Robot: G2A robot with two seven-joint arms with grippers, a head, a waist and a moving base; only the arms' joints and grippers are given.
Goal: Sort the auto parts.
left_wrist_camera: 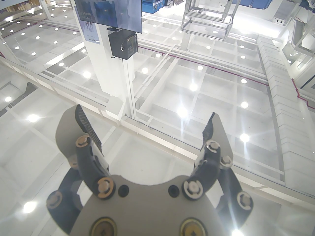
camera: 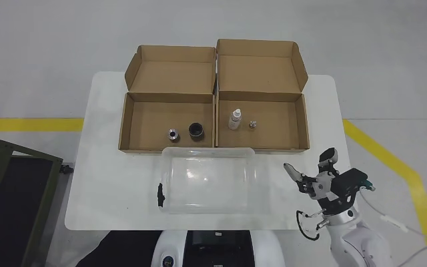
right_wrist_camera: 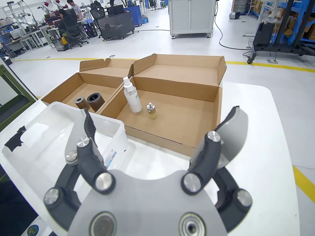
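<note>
- The table (camera: 100, 200) is big, but your right gripper (right_wrist_camera: 160, 116) hangs over its near right corner. It is wide open with nothing in it. If you swing it out too far, it could go past the table's edge.
- The left box (camera: 143, 127) and the right box (camera: 287, 123) sit side by side and touch, with their lids up. If you come in too low, a finger could catch a wall and shove both boxes.
- The clear bin (camera: 207, 180) sits just in front of the boxes. It looks empty, but the see-through walls make that hard to be sure of. Those walls are also easy to bump.
- Your left gripper (left_wrist_camera: 145, 111) is open too and holds nothing. It points up at the ceiling, so its camera cannot help you aim until you turn it down.
- The spray bottle (right_wrist_camera: 131, 96) stands tall and thin in the right box. A small knock could tip it onto the little bottle (right_wrist_camera: 151, 111) near it.
- The black tube (right_wrist_camera: 95, 100) and the smaller tube (right_wrist_camera: 81, 102) stand close together in the left box. If you reach for one, your fingers may hit the other.
- The little bottle is the smallest thing. It could slip out of a loose pinch.
</note>
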